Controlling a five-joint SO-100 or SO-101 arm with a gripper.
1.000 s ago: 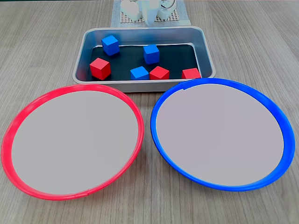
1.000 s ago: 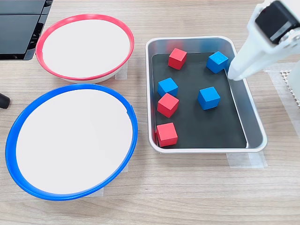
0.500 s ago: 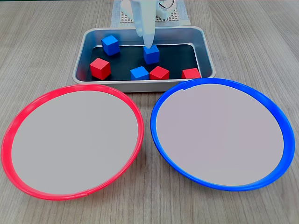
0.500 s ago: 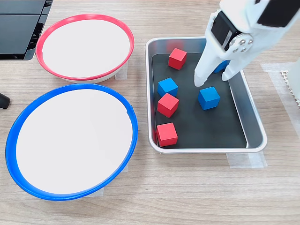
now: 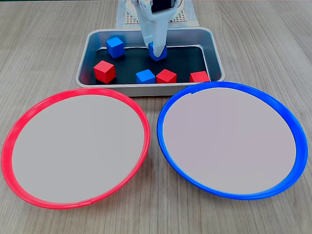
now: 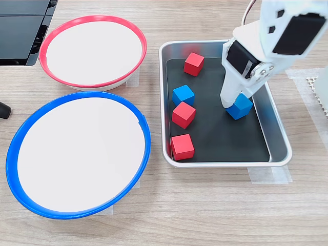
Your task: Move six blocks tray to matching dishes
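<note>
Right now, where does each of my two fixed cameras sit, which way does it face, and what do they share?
A fixed view: low, in front of the dishes, facing the tray and arm base; the gripper comes down from the top.
A fixed view: high, beside the tray; the arm enters top right.
Shared: the fingers around one blue block, red-rimmed dish, blue-rimmed dish.

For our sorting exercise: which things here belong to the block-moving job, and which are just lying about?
Part of the job:
- blue blocks, one under the gripper
- red blocks
- metal tray
- red-rimmed dish
- blue-rimmed dish

Lying about:
- black equipment at the table's corner
- white mesh mat behind the tray
</note>
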